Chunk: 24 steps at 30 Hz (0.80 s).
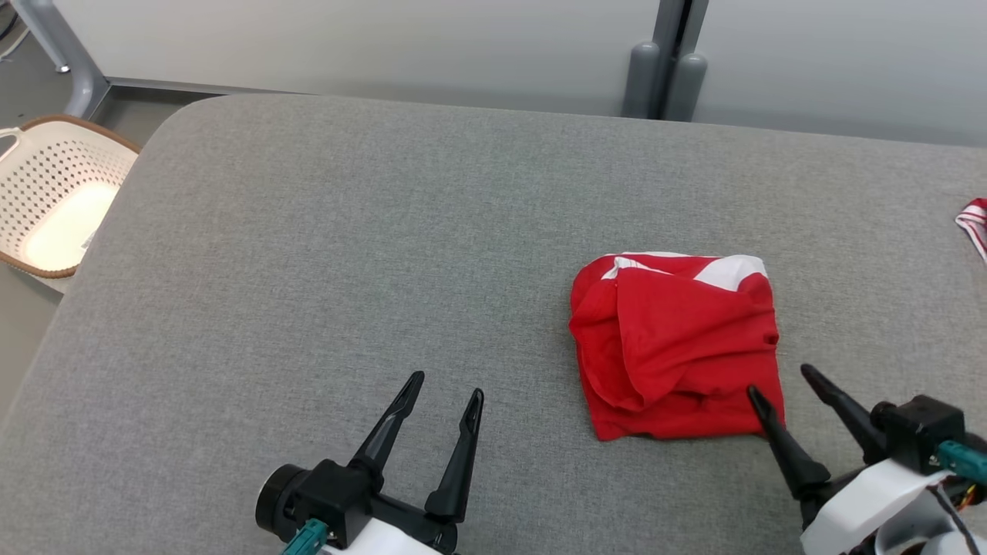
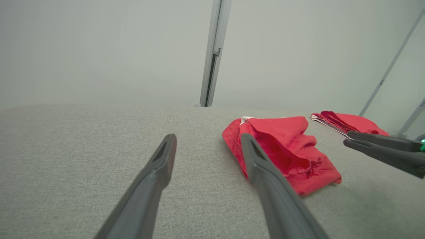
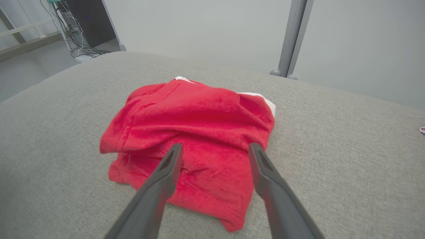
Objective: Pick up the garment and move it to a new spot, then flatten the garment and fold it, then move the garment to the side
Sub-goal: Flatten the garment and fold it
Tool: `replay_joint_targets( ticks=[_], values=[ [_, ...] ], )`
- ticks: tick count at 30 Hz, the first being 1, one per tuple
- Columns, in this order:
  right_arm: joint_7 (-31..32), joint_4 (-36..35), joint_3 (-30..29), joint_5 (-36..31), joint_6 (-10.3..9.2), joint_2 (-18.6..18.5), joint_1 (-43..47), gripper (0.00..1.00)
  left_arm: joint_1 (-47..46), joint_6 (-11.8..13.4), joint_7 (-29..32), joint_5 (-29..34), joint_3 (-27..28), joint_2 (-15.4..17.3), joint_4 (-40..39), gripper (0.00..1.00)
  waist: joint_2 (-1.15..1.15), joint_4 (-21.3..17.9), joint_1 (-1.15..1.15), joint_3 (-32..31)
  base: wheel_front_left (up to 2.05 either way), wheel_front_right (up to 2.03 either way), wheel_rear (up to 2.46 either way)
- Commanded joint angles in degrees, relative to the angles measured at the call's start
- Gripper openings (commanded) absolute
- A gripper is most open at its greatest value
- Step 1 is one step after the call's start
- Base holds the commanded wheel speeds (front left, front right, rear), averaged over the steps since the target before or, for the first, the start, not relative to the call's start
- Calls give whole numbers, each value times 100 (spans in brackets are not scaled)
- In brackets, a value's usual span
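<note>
Right of centre in the head view, the folded garment (image 1: 675, 347) lies free; left gripper (image 1: 447, 385) and right gripper (image 1: 779, 381) gape empty, the latter's finger at its hem liable to snag and unfold it.

**Grey woven-fabric tabletop with rounded corners** (image 1: 308, 254): spreads beneath both pincers.

**Cream perforated plastic basket with a brown rim** (image 1: 46, 177): on the floor off the table's edge, well to the left of the left pincer (image 1: 447, 384) and ahead of it.

**Grey metal upright post with two rounded feet** (image 1: 667, 77): beyond the table's far edge, well ahead of the right pincer (image 1: 779, 379), against pale wall panels (image 1: 385, 38).

**Small red cloth with a white-striped edge** (image 1: 973, 223): on the tabletop, ahead and to the right of the right pincer.

**Dark cabinet with loose cables** (image 3: 83, 23): far ahead and left of the right pincer.
</note>
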Motion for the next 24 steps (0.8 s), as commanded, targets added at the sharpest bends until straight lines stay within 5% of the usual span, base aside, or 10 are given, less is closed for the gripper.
replay_joint_targets(
  ticks=[1,12,21,24],
  values=[
    [-116,55,24,-39,-4,42,87,100,66,-44,-25,37,30,16,0,100,0,-40,0,-23,0,0,0],
    [-331,145,1098,522,-4,467,-87,100,69,-124,-25,131,-12,15,90,100,0,-30,0,-23,0,0,0],
    [-432,635,1424,1025,-4,669,-455,100,17,-106,-25,66,-83,16,123,100,0,156,0,39,0,0,0],
    [-498,821,1466,1153,-4,706,-566,87,-5,-91,-25,34,-91,16,115,100,0,214,0,54,0,0,0]
  ],
)
